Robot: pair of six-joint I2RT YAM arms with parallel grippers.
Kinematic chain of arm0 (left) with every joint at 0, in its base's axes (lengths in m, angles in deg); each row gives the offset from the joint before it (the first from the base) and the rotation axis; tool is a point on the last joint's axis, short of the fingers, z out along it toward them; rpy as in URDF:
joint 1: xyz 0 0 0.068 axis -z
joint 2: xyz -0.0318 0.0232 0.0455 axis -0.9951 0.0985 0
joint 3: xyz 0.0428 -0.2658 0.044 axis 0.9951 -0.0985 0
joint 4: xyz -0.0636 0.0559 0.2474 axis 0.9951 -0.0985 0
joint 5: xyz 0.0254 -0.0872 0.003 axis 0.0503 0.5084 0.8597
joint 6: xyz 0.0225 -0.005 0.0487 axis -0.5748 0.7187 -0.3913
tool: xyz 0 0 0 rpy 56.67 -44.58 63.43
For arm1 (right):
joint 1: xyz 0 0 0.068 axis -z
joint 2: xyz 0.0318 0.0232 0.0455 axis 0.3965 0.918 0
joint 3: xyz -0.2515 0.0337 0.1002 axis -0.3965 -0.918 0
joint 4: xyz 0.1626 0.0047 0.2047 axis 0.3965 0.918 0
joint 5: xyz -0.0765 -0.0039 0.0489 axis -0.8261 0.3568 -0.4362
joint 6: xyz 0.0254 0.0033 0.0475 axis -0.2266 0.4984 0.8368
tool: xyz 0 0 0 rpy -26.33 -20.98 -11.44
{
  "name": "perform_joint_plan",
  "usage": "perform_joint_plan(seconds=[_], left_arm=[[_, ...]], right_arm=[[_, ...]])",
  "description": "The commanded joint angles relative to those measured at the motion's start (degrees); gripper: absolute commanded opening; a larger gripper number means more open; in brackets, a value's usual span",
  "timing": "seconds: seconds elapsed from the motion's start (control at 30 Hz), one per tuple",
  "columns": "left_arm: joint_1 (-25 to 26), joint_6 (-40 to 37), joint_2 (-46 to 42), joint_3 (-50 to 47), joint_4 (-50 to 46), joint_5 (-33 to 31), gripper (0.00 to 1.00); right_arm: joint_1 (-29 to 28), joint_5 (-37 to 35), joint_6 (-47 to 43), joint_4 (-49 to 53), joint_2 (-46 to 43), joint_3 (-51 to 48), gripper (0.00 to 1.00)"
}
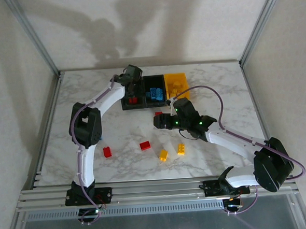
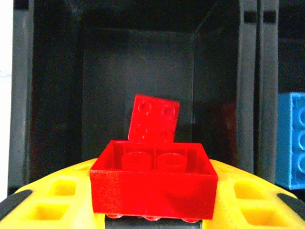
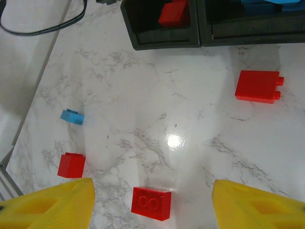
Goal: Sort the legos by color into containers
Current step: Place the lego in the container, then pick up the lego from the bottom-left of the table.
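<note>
Red, glossy plastic made up the held brick (image 2: 152,183), clamped by its flat side walls between the yellow fingers (image 2: 47,200) of the left gripper (image 1: 132,77), hollow underside showing. It hung over the left black bin (image 2: 52,95), where a second red brick (image 2: 153,119) leaned on the floor. Such a piece looked light, rigid and slick; pinched across studs or corners it would likely squirt out, so opposite flat walls seemed the surest hold. Blue bricks (image 1: 154,93) lay in the middle black bin (image 1: 154,77), and the yellow bin (image 1: 178,81) closed the row. On the marble counter (image 3: 157,109) lay loose legos: three red ones, a small blue (image 3: 72,116) and two yellow (image 1: 163,155). The right gripper (image 1: 160,121) hovered above them, jaws apart and empty
</note>
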State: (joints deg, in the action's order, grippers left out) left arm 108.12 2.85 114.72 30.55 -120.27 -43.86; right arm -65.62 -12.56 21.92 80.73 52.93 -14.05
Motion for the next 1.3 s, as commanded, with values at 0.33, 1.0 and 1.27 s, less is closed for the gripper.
perform_joint_plan(seconds=[0.33, 1.0, 1.27], left_arm=[[-1.3, -0.6, 8.1, 13.6, -8.0, -3.3, 0.48], [-0.9, -1.2, -18.8, -9.5, -1.2, -0.7, 0.65], [-0.9, 0.2, -35.1, -31.1, 0.3, -1.5, 0.70]], right_arm=[[-0.5, -1.0, 0.5, 0.1, 0.6, 0.3, 0.66], [-0.5, -0.7, -1.5, 1.2, 3.1, 4.5, 0.66], [-0.5, 0.0, -2.0, 1.0, 4.1, 5.1, 0.66]])
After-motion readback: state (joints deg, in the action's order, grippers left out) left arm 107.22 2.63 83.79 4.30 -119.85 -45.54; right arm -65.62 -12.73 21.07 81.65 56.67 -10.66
